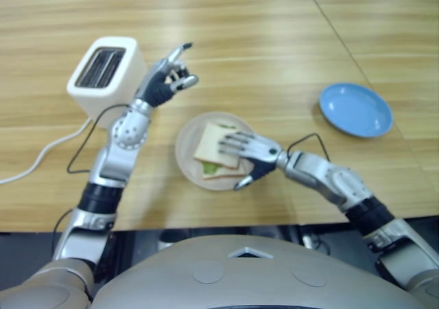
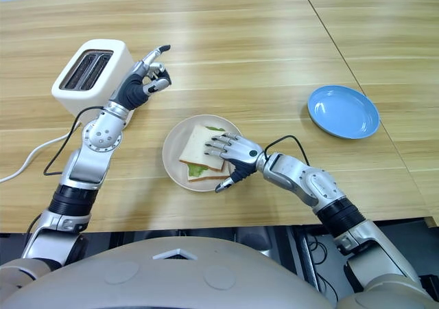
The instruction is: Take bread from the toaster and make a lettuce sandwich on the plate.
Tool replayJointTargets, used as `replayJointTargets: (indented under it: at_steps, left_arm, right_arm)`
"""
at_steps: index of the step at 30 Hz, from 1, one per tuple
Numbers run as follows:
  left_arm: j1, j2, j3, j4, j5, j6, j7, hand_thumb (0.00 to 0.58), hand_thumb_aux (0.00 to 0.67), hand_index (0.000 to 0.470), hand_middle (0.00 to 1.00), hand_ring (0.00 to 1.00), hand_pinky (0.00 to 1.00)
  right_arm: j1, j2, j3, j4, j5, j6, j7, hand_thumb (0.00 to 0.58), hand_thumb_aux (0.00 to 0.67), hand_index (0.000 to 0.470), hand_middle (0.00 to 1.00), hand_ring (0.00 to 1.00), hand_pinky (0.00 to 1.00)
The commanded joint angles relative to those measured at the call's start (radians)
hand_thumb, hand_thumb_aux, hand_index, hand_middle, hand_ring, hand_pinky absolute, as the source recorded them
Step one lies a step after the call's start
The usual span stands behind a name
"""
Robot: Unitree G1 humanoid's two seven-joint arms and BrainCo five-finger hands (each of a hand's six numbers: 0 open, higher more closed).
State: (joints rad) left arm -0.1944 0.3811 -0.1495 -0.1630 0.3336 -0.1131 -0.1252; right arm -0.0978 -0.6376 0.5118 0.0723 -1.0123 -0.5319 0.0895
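Sandwich (image 2: 199, 151) beneath right robot hand (image 2: 238, 156)

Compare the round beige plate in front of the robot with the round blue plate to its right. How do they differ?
Colour: the round beige plate is pale tan, the round blue plate light blue. Load: the beige plate holds a lettuce sandwich under the right hand; the blue plate is bare. Place: the beige plate lies centrally, the blue plate farther right. Both are shallow and flat on the wooden table.
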Motion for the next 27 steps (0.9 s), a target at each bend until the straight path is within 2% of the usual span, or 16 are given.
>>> replayJointTargets:
  at_steps: [1, 5, 6, 7, 9, 10, 11, 12, 13, 14, 17, 19, 23, 27]
  left_arm:
    - [0.037, 0.025, 0.005, 0.039, -0.077, 0.012, -0.104, 0.000, 0.000, 0.000, 0.00, 0.00, 0.00]
    - [0.066, 0.044, 0.018, 0.096, -0.179, -0.005, -0.214, 0.000, 0.000, 0.000, 0.00, 0.00, 0.00]
    - [0.066, 0.041, 0.037, 0.112, -0.227, -0.003, -0.239, 0.148, 0.092, 0.063, 0.00, 0.00, 0.00]
    - [0.061, 0.032, 0.066, 0.140, -0.308, -0.003, -0.284, 0.545, 0.504, 0.346, 0.49, 0.49, 0.49]
    - [0.051, 0.025, 0.104, 0.184, -0.398, -0.001, -0.332, 0.545, 0.504, 0.346, 0.49, 0.49, 0.49]
    - [0.049, 0.038, 0.109, 0.204, -0.401, -0.013, -0.347, 0.580, 0.670, 0.460, 1.00, 1.00, 1.00]
    - [0.060, 0.062, 0.107, 0.206, -0.396, -0.040, -0.371, 0.580, 0.670, 0.460, 1.00, 1.00, 1.00]
    - [0.093, 0.102, 0.109, 0.174, -0.398, -0.068, -0.414, 0.580, 0.670, 0.460, 1.00, 1.00, 1.00]
    - [0.129, 0.144, 0.112, 0.132, -0.401, -0.088, -0.457, 0.580, 0.670, 0.460, 1.00, 1.00, 1.00]
    - [0.162, 0.183, 0.114, 0.093, -0.398, -0.096, -0.488, 0.580, 0.670, 0.460, 1.00, 1.00, 1.00]
    - [0.244, 0.297, 0.103, 0.022, -0.338, -0.129, -0.543, 0.580, 0.670, 0.460, 1.00, 1.00, 1.00]
    - [0.309, 0.368, 0.102, -0.015, -0.327, -0.134, -0.595, 0.580, 0.670, 0.460, 1.00, 1.00, 1.00]
    - [0.432, 0.473, 0.084, -0.085, -0.331, -0.106, -0.695, 0.580, 0.670, 0.460, 1.00, 1.00, 1.00]
    - [0.483, 0.487, 0.061, -0.128, -0.293, -0.073, -0.704, 0.580, 0.670, 0.460, 1.00, 1.00, 1.00]
  right_arm:
    - [0.043, -0.012, 0.015, 0.064, 0.014, -0.008, -0.020, 0.000, 0.000, 0.000, 0.00, 0.00, 0.00]
    - [0.058, 0.043, -0.120, -0.033, 0.240, -0.095, -0.169, 0.000, 0.000, 0.000, 0.00, 0.00, 0.00]
    - [0.063, 0.056, -0.160, -0.065, 0.313, -0.118, -0.193, 0.000, 0.000, 0.000, 0.00, 0.00, 0.00]
    - [0.075, 0.070, -0.221, -0.113, 0.417, -0.138, -0.213, 0.000, 0.000, 0.000, 0.00, 0.00, 0.00]
    - [0.092, 0.085, -0.302, -0.174, 0.556, -0.154, -0.218, 0.000, 0.000, 0.000, 0.00, 0.00, 0.00]
    - [0.100, 0.086, -0.341, -0.197, 0.607, -0.154, -0.214, 0.000, 0.000, 0.000, 0.11, 0.11, 0.11]
    - [0.110, 0.079, -0.378, -0.220, 0.654, -0.145, -0.200, 0.000, 0.000, 0.000, 0.11, 0.11, 0.11]
    - [0.131, 0.056, -0.414, -0.241, 0.700, -0.128, -0.166, 0.408, 0.305, 0.209, 1.00, 1.00, 1.00]
    - [0.155, 0.026, -0.439, -0.258, 0.740, -0.107, -0.122, 0.560, 0.547, 0.375, 1.00, 1.00, 1.00]
    - [0.183, -0.009, -0.450, -0.271, 0.774, -0.081, -0.067, 0.580, 0.670, 0.460, 1.00, 1.00, 1.00]
    - [0.302, -0.127, -0.456, -0.312, 0.825, -0.048, 0.089, 0.580, 0.670, 0.460, 1.00, 1.00, 1.00]
    - [0.431, -0.215, -0.457, -0.380, 0.888, -0.044, 0.194, 0.580, 0.670, 0.460, 1.00, 1.00, 1.00]
    - [0.650, -0.326, -0.470, -0.494, 1.016, 0.035, 0.361, 0.580, 0.670, 0.460, 1.00, 1.00, 1.00]
    - [0.705, -0.361, -0.449, -0.505, 1.075, 0.089, 0.482, 0.580, 0.670, 0.460, 1.00, 1.00, 1.00]
